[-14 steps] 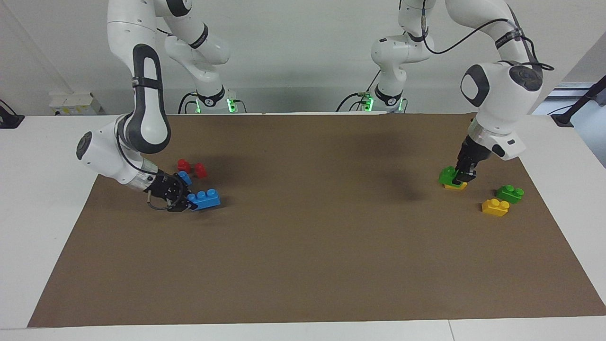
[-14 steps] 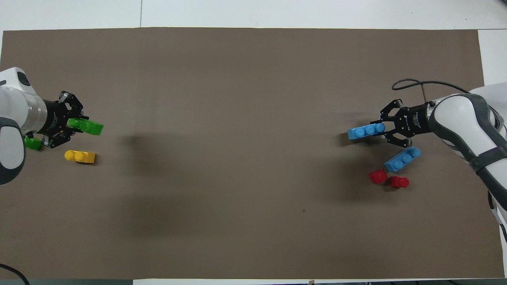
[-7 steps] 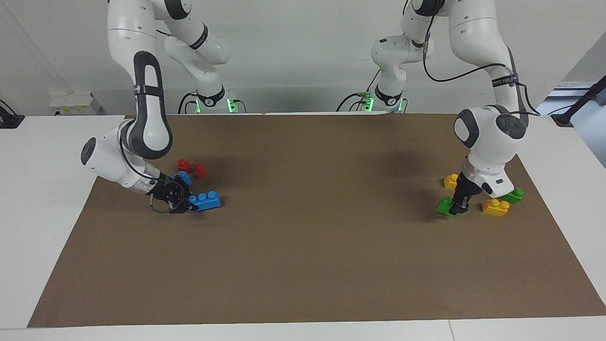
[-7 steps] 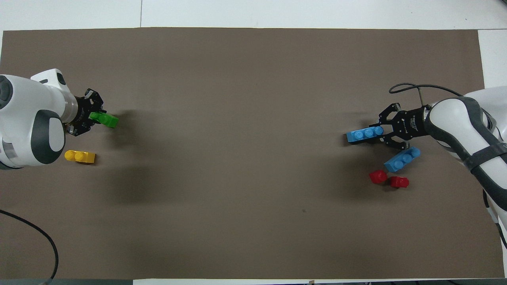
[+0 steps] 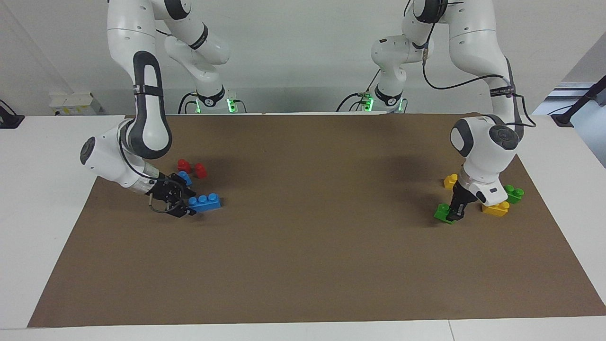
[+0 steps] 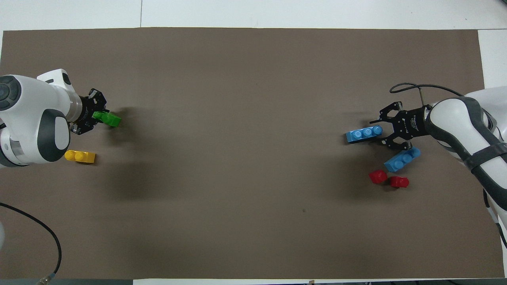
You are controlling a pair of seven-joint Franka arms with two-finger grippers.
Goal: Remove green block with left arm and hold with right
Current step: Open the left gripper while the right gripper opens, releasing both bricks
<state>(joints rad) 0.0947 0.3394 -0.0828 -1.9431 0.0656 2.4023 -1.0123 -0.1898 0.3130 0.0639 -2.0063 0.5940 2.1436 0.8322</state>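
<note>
My left gripper: green block at its tips, grip cannot be told. My right gripper: jaws apart, blue brick between. Advice: clamp squarely, lift straight.

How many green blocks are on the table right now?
2. One green block sits at the left gripper; another green block lies nearer the robots, beside a yellow block. More may be hidden under the arm.
</note>
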